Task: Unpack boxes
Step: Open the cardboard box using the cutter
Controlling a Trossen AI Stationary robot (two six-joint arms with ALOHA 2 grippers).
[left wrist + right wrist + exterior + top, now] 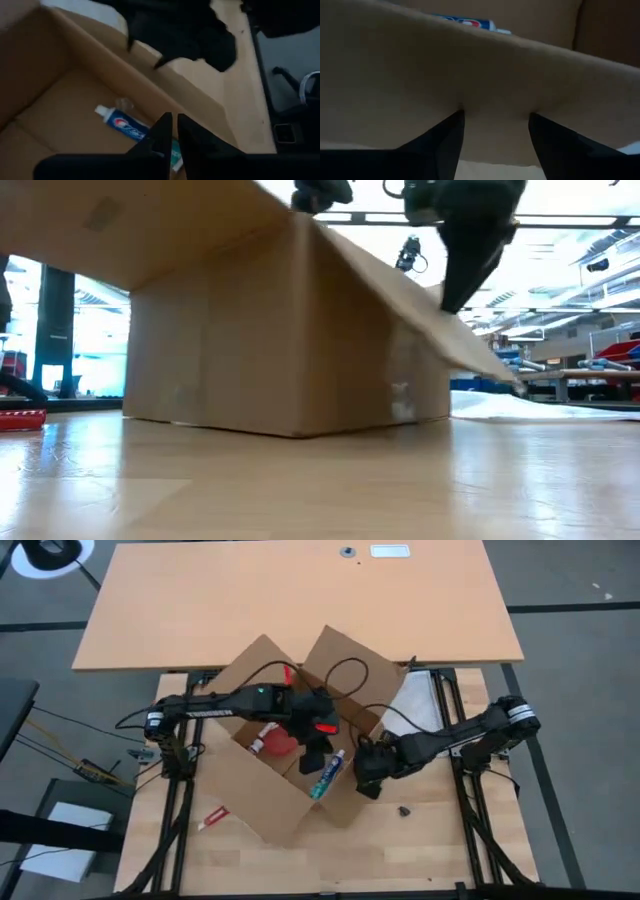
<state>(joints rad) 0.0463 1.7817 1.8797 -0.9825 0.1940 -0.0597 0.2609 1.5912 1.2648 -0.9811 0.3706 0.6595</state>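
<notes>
while left gripper (173, 131) hovers nearly closed — open carton (275, 805), toothpaste (131, 129)

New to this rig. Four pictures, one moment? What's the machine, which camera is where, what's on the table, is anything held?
Yes, one moment. Two dark robot arms work at a wooden table. One camera looks straight down, one sits level with the table, and one rides on each wrist. An open cardboard carton stands in the middle, with a toothpaste tube inside. The left gripper hangs over the tube with its fingers nearly together, holding nothing. The right gripper stands open against the carton's flap, fingers apart along its edge. A small red item lies on the table beside the carton.
</notes>
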